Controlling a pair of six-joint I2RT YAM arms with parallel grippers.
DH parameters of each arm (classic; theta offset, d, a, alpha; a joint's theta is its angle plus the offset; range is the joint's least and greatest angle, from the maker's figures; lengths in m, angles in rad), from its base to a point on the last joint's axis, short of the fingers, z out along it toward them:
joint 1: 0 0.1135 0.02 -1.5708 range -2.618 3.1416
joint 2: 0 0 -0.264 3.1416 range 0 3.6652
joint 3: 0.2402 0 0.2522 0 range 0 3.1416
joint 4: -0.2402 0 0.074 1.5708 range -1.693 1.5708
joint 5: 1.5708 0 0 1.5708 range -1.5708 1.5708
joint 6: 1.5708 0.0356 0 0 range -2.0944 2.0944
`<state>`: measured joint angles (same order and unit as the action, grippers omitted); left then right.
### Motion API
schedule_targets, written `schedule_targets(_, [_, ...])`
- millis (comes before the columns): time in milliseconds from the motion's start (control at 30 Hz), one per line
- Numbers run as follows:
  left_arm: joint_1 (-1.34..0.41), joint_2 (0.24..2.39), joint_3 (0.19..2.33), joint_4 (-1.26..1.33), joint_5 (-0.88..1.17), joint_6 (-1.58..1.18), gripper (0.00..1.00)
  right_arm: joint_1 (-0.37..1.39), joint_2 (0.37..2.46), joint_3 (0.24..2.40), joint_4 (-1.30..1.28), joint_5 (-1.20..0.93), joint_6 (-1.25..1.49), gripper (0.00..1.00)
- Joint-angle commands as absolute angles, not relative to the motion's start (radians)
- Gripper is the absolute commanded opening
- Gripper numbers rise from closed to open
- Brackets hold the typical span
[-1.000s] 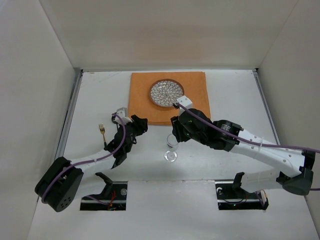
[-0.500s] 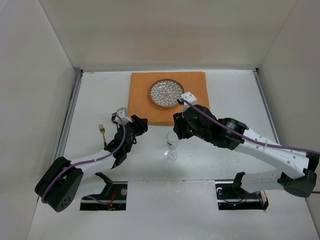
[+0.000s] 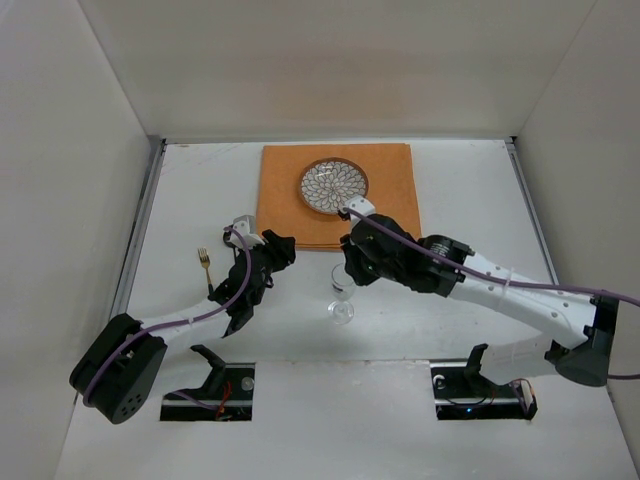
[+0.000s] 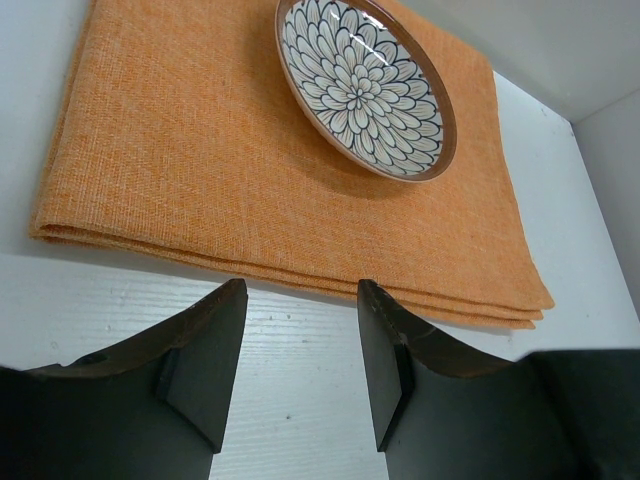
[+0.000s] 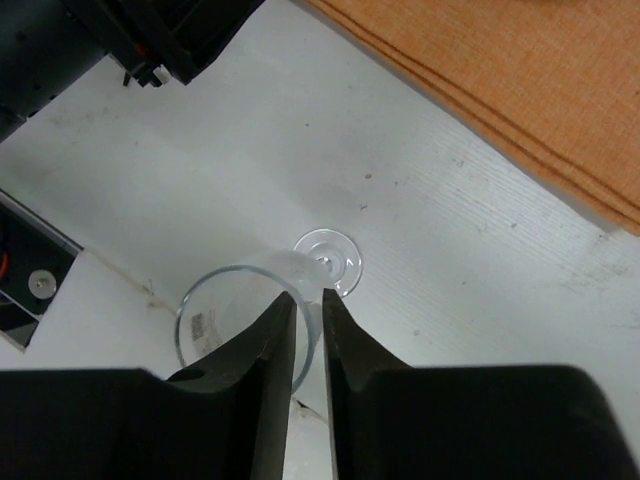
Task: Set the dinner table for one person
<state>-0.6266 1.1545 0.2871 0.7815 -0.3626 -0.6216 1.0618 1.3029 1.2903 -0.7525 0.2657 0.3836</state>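
Observation:
A clear wine glass (image 3: 342, 296) stands upright on the white dinner table (image 3: 470, 200), just in front of the orange mat (image 3: 290, 215). My right gripper (image 3: 347, 272) is shut on its rim. In the right wrist view the fingers (image 5: 308, 298) pinch the bowl wall of the glass (image 5: 215, 315), with its foot (image 5: 328, 258) below. A patterned plate (image 3: 334, 186) sits on the mat. My left gripper (image 3: 281, 248) is open and empty, low over the table at the mat's front left edge (image 4: 200, 160), facing the plate (image 4: 362, 85). A gold fork (image 3: 205, 266) lies left of the left arm.
Metal rails (image 3: 140, 230) run along the table's left and right edges, with white walls around. Two arm mounts (image 3: 210, 385) sit at the near edge. The left arm (image 3: 240, 290) lies close to the left of the glass.
My right wrist swung slightly away to the right, then back left, its gripper closing on the glass, which stays in about the same spot. The left arm has not moved.

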Motion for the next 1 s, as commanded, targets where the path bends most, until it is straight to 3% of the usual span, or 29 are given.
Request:
schedule_targets(0, [-0.625,1.146,0.284,0.838,-0.365,-0.623,0.46,1.070,1.308,1.292,-0.772,0.262,0.384,0.17])
schedule_targets(133, [-0.624,1.144,0.284,0.836,-0.365,-0.623,0.46,1.067,1.295,1.328,-0.759,0.346,0.367,0.04])
schedule_targets(333, [-0.625,1.150,0.284,0.838,-0.362,-0.629,0.46,0.970,1.218,1.385,-0.599,0.459,0.278,0.03])
schedule_targets(467, [-0.627,1.150,0.285,0.838,-0.362,-0.629,0.46,0.794,1.224,1.428,-0.444,0.456,0.203,0.04])
schedule_targets(667, [-0.631,1.144,0.287,0.833,-0.356,-0.630,0.46,0.486,1.472,1.607,-0.374,0.361,0.186,0.04])
schedule_targets(967, [-0.628,1.147,0.288,0.827,-0.356,-0.641,0.46,0.367,1.856,2.012,-0.445,0.410,0.170,0.04])
